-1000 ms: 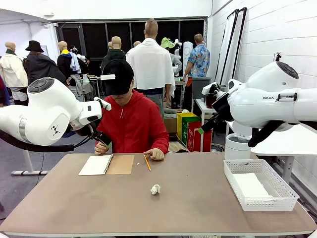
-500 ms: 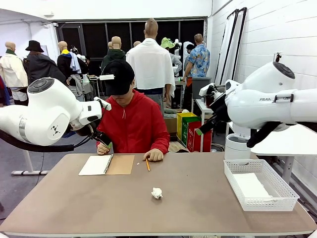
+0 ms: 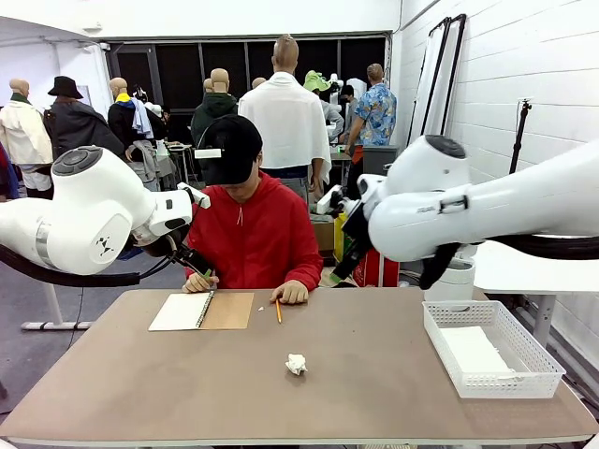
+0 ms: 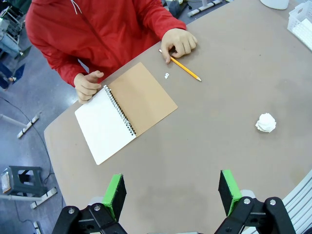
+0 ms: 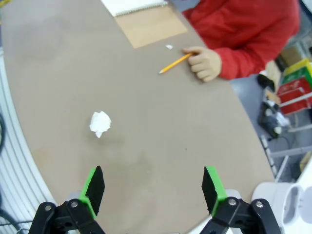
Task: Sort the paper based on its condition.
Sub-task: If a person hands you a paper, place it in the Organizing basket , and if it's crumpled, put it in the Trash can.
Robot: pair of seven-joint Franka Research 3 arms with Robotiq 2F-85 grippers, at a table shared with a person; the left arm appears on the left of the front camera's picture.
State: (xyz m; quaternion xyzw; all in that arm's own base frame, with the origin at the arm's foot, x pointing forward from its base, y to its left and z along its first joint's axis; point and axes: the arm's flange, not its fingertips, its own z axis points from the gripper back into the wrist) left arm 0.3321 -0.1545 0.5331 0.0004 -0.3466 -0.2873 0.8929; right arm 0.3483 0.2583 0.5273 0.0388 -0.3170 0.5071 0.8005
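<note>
Readable print: partial "FRAN" lettering on the right arm; nothing else legible.

Paper: one crumpled paper ball, white, tightly wadded, alone on bare brown table near table centre. In the left wrist view it sits at about 3 o'clock; in the right wrist view at about 9 o'clock. A tiny white scrap lies between the notebook and the pencil.

Containers: white mesh basket at 4 o'clock in the front view, holding flat white sheets, smooth and stacked.

Other items: spiral notebook lying open, white page and brown cover up, at 10 o'clock of the ball. Yellow pencil just beside the person's hand; the other hand rests at the notebook's edge.

Left gripper: released, green pads spread wide, nothing between, high above the table. Right gripper: released, pads wide apart, nothing held, above the table well clear of the ball.
</note>
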